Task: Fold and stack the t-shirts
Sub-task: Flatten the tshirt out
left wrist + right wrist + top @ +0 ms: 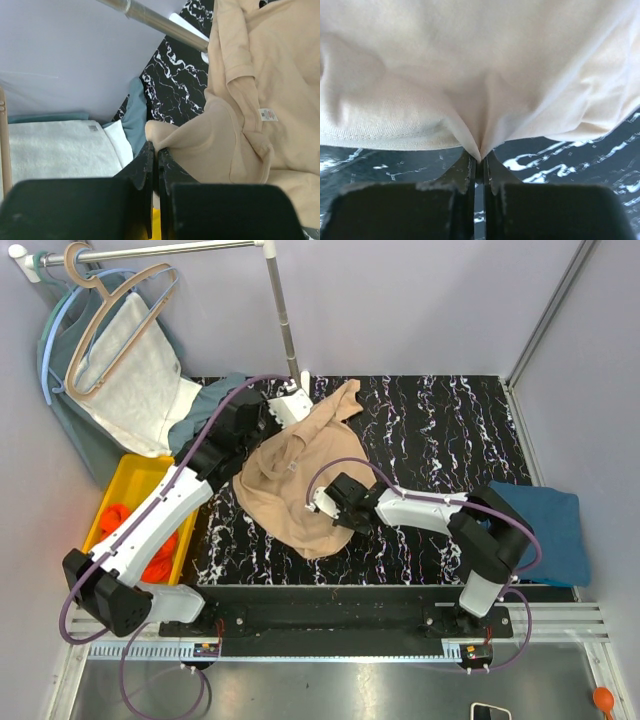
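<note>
Right gripper (479, 156) is clamping the near hem of the beige-tan t-shirt (300, 480), jaws together on the cloth — the left gripper (154, 150) is pinching its left edge likewise. That shirt is lying crumpled left of centre on the marble table (430, 430), leaving bare top stretching rightward.

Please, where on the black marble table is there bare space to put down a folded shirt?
Bare: the far right of the black marble-patterned tabletop, between the crumpled beige cotton t-shirt and the dark teal-blue t-shirt. Crowded: left-centre, where the left gripper and right gripper pinch it.
</note>
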Available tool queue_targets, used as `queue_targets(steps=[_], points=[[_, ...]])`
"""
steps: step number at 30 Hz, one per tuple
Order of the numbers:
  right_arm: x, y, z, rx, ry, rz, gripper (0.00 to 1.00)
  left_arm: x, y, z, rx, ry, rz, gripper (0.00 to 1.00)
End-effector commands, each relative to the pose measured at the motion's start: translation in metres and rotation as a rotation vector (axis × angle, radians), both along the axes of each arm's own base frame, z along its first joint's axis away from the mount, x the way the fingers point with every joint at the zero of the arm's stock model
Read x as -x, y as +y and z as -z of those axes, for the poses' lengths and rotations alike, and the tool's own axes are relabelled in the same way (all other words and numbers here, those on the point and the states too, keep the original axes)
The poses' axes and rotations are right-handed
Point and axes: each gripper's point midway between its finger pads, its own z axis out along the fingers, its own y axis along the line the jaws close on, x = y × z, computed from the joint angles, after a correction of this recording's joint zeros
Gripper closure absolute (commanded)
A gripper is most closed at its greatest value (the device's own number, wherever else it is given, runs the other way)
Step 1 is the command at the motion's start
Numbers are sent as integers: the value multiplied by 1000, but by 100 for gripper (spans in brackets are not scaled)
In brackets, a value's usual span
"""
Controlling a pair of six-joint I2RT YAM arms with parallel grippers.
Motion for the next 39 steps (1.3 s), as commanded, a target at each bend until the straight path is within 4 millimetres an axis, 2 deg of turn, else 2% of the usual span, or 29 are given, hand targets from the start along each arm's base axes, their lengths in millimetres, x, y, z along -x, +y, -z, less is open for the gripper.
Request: queue_targets(steps=[1, 3, 4, 5, 6, 7, 8, 9, 10, 11, 12, 15, 17, 18, 20, 21, 24, 26, 29, 31, 32, 33, 34, 35, 36, 37, 38, 39], points=[[-23, -10, -38, 5, -115, 47, 100, -3, 19, -49, 54, -160, -75, 100], [-36, -23, -65, 14, -195, 69, 100, -3, 26, -66, 64, -200, -104, 100], [-44, -27, -91, -16, -255, 84, 100, -3, 32, -75, 68, -223, -129, 100], [-55, -39, -107, -19, -296, 118, 100, -4, 38, -83, 77, -241, -151, 100], [-65, -51, -126, 0, -353, 133, 100, -3, 45, -100, 94, -275, -179, 100], [-77, -56, -165, -48, -436, 161, 100, -3, 50, -110, 108, -295, -199, 100], [-84, -65, -187, -59, -486, 182, 100, -3, 57, -119, 119, -312, -220, 100], [-95, -82, -210, -44, -544, 209, 100, -2, 63, -135, 145, -345, -238, 100], [-101, -88, -250, -89, -630, 232, 100, -1, 68, -144, 167, -363, -257, 100], [-105, -96, -272, -100, -686, 251, 100, 0, 76, -154, 185, -387, -280, 100], [-113, -106, -305, -111, -773, 268, 100, 2, 81, -167, 207, -413, -296, 100], [-113, -121, -368, -156, -918, 298, 100, 4, 97, -186, 251, -455, -336, 100], [-114, -128, -388, -158, -957, 309, 100, 6, 105, -192, 258, -461, -349, 100], [-112, -133, -405, -164, -993, 321, 100, 9, 105, -198, 268, -471, -340, 100], [-110, -139, -422, -180, -1025, 336, 100, 18, 106, -207, 281, -475, -325, 100], [-106, -142, -438, -210, -1055, 346, 100, 22, 105, -209, 289, -472, -312, 100], [-98, -148, -452, -248, -1079, 366, 100, 30, 106, -206, 281, -451, -301, 100], [-95, -150, -450, -252, -1073, 370, 100, 31, 106, -196, 259, -431, -299, 100], [-93, -152, -431, -222, -1041, 365, 100, 33, 107, -186, 242, -417, -295, 100], [-96, -151, -409, -199, -1001, 358, 100, 29, 105, -178, 229, -406, -294, 100], [-98, -153, -401, -194, -986, 361, 100, 23, 103, -167, 213, -385, -292, 100], [-103, -153, -383, -170, -951, 360, 100, 16, 99, -159, 203, -369, -284, 100], [-107, -154, -373, -169, -929, 366, 100, 10, 95, -153, 200, -361, -278, 100], [-111, -152, -361, -180, -900, 360, 100, 2, 91, -138, 184, -336, -272, 100], [-120, -158, -336, -147, -851, 374, 100, -10, 85, -123, 165, -308, -264, 100], [-126, -160, -323, -139, -823, 382, 100, -19, 81, -117, 163, -307, -259, 100], [-133, -159, -312, -154, -801, 383, 100, -28, 78, -100, 139, -281, -259, 100], [-146, -169, -288, -121, -758, 408, 100, -42, 72, -80, 109, -247, -258, 100]])
